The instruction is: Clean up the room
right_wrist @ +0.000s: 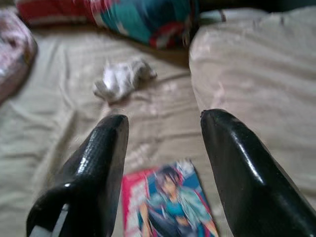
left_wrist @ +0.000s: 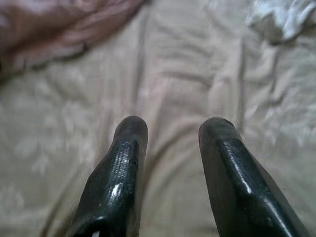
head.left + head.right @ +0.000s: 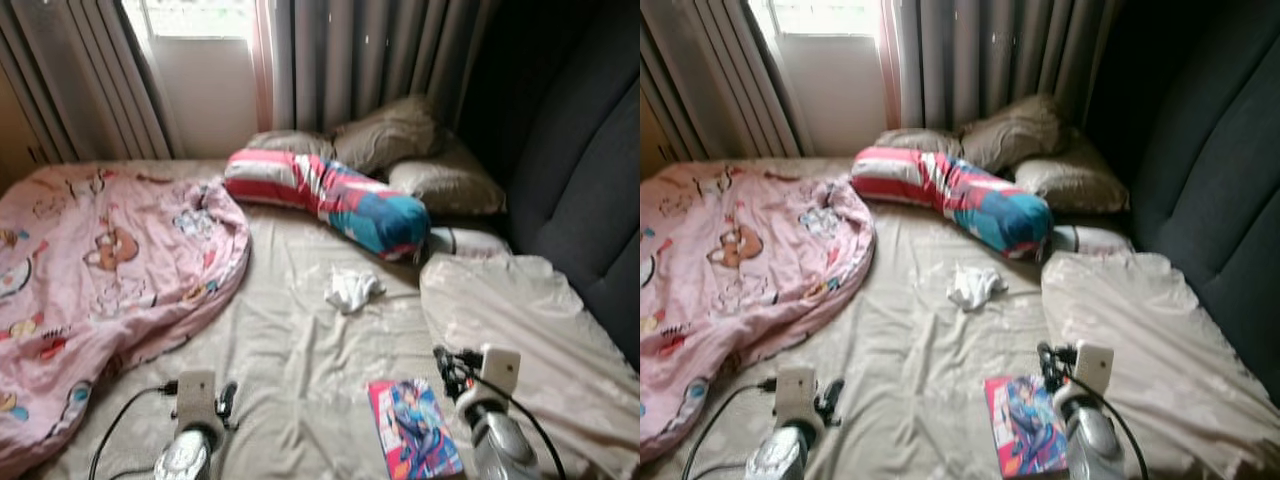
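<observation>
Both end effectors are hovering released over the bed [image 3: 300, 350]: right end effector [image 1: 163, 148] is hanging high up near the comic [image 3: 414, 428], left end effector [image 2: 170, 143] well left of it. White cloth [image 3: 352, 288] is lying beyond the comic, near the bolster [image 3: 330, 195].

Pink blanket [image 3: 100, 270] runs off the left edge. Comic book [image 3: 415, 430] cut by the bottom edge, cover art too blurry to read. Bolster [image 1: 123, 15] smeared in the right wrist view.
</observation>
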### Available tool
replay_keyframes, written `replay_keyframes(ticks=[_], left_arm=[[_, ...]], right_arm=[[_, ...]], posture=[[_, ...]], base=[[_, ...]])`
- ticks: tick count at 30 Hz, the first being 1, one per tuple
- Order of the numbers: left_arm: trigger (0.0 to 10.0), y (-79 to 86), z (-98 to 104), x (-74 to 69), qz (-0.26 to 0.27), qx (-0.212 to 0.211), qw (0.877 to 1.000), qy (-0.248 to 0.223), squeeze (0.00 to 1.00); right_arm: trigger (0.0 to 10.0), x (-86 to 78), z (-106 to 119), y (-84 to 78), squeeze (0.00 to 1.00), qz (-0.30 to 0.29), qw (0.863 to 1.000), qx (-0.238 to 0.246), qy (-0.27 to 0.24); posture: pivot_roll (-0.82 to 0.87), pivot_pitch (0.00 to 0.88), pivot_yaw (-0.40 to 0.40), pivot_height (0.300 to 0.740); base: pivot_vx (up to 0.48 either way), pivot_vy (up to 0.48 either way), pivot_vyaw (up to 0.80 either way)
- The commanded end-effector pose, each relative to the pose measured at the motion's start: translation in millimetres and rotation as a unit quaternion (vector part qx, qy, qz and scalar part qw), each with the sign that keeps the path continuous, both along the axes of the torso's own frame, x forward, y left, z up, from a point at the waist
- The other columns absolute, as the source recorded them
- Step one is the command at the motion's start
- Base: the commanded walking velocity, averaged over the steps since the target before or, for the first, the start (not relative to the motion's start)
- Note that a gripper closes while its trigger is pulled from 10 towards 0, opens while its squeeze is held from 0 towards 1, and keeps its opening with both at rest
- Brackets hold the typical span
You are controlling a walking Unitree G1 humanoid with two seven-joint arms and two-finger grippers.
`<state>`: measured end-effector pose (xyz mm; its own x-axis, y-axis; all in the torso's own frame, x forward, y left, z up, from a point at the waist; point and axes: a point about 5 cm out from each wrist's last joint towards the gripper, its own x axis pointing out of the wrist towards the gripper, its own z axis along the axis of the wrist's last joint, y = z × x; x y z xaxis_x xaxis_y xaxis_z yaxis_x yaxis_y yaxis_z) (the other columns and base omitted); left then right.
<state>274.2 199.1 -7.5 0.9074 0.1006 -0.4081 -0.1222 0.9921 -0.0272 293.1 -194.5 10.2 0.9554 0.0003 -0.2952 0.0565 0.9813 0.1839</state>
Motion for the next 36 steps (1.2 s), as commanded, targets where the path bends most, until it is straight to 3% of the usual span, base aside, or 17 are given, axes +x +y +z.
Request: replay_keyframes(ticks=[1,3,5,8,12,13,19,24,34,36], left_arm=[[10.0,5.0,-9,-8.4,0.011,0.004,1.000,0.027,0.00],[10.0,8.7,-19,-18.4,0.022,0.004,0.998,0.059,0.00],[10.0,9.7,-23,-21.9,0.025,0.004,0.997,0.070,0.00],[10.0,13.1,-39,-41.0,0.037,0.006,0.992,0.122,0.00],[10.0,14.2,-46,-49.8,0.042,0.003,0.988,0.146,0.00],[10.0,15.7,-52,-57.8,0.043,0.002,0.984,0.170,0.00],[10.0,21.2,-57,-68.0,0.044,0.010,0.980,0.196,0.00],[10.0,27.5,-64,-82.8,0.055,0.008,0.974,0.221,0.00],[10.0,11.3,-75,-98.0,0.031,0.000,0.968,0.248,0.00],[10.0,9.4,-77,-101.5,0.011,0.012,0.966,0.259,0.00]], right_arm=[[10.0,-9.8,-12,-4.3,0.00,-0.003,0.999,-0.011,0.041],[10.0,-21.4,-26,-7.1,0.00,0.001,0.996,-0.025,0.090],[10.0,-25.4,-30,-7.7,0.00,0.004,0.994,-0.029,0.105],[10.0,-53.0,-53,-14.9,0.00,0.024,0.981,-0.060,0.182],[10.0,-63.7,-60,-18.3,0.00,0.034,0.975,-0.074,0.208],[10.0,-69.2,-64,-20.9,0.00,0.035,0.971,-0.077,0.225],[10.0,-72.9,-67,-23.8,0.00,0.032,0.967,-0.072,0.242],[10.0,-88.3,-75,-28.7,0.00,0.013,0.959,-0.073,0.273],[10.0,-115.4,-86,-40.5,0.00,0.002,0.949,-0.079,0.306],[10.0,-132.6,-93,-41.3,0.00,-0.001,0.945,-0.085,0.317]], posture=[[-0.05,0.000,-0.058,0.740],[-0.04,0.000,-0.071,0.740],[-0.04,0.000,-0.074,0.740],[-0.03,0.000,-0.089,0.740],[-0.04,0.000,-0.078,0.740],[-0.05,0.000,-0.068,0.740],[-0.06,0.000,-0.076,0.740],[-0.08,0.000,-0.062,0.740],[-0.06,0.000,-0.069,0.740],[-0.05,0.000,-0.052,0.740]], base=[[0.000,0.000,0.00],[0.000,0.000,0.00],[0.000,0.000,0.00],[0.000,0.000,0.00],[0.000,0.000,0.00],[0.000,0.000,0.00],[0.000,0.000,0.00],[0.000,0.000,0.00],[0.000,0.000,0.00],[0.000,0.000,0.00]])
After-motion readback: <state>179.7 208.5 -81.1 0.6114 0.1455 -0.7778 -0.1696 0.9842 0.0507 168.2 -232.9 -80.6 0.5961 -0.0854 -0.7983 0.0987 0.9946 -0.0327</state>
